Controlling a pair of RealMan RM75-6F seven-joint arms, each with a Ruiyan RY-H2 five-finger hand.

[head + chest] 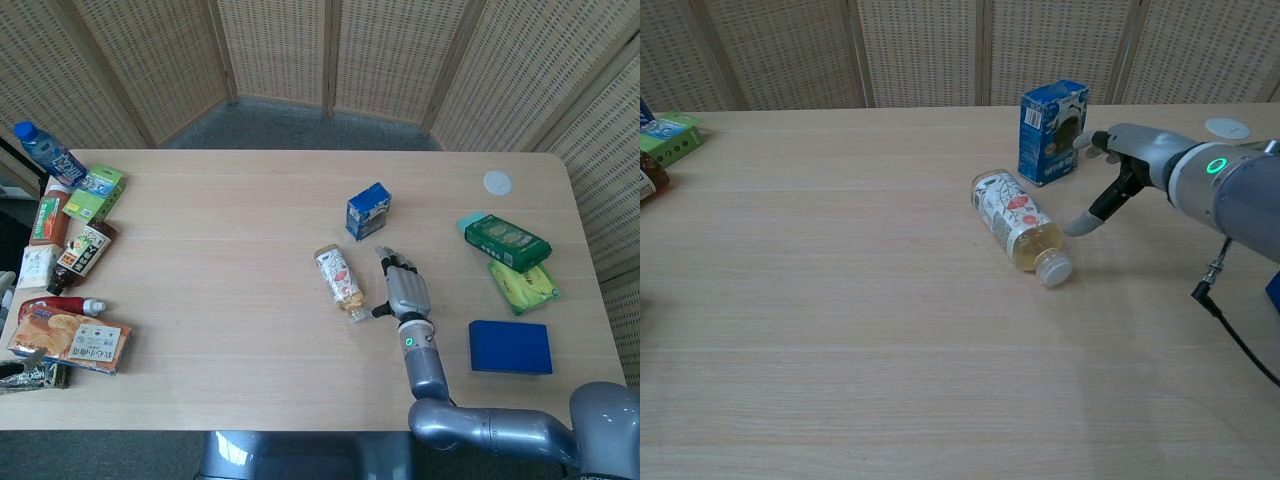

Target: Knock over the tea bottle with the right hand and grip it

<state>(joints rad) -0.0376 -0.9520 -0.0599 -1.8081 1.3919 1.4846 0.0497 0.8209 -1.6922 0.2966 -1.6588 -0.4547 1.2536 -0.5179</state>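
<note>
The tea bottle [340,282] [1018,226] lies on its side near the table's middle, with its white cap toward the near edge and its flowered label up. My right hand [401,288] [1110,170] hovers just right of the bottle, fingers spread and empty. Its thumb hangs down close to the bottle's neck, and I cannot tell if it touches. My left hand shows only at the left edge of the head view.
A blue carton [368,210] [1053,131] stands just behind the bottle and hand. A green packet [507,241], a yellow-green packet [523,285] and a blue box [511,346] lie at the right. Several snacks and bottles [70,250] crowd the left edge. A white lid [497,182] sits far right.
</note>
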